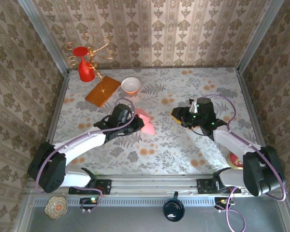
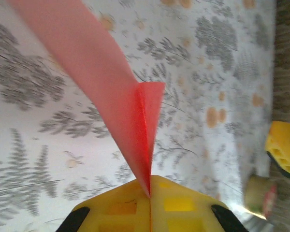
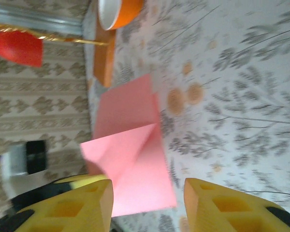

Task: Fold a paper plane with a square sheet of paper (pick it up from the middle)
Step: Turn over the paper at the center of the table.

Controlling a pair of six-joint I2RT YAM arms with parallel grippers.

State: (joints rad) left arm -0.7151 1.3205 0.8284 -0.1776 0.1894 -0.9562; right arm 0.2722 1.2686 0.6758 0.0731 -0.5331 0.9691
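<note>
While the left fingers [image 2: 183, 207] are pressed together on the sheet of paper [image 1: 146, 123], gripping it where it narrows to a point, the right fingers [image 3: 82, 205] stand apart with nothing between them. The pink sheet lies to the right of the wooden board [image 1: 102, 91] and nearer the arm bases than the board is, close to it but not touching. It is not flat. The right wrist view shows a flap folded over along a slanting crease, and the left wrist view shows a sharp red ridge running up from the closed fingers. Whether its far edge rests on the counter [image 1: 183, 145] I cannot tell. The right fingers hover farther to the right of the board than the sheet does, pointed toward the sheet and clear of it. The white bowl [image 1: 131, 85] stands just beside the board's far right corner. The red wine glass hangs upside down from the gold rack that stands on the board.
</note>
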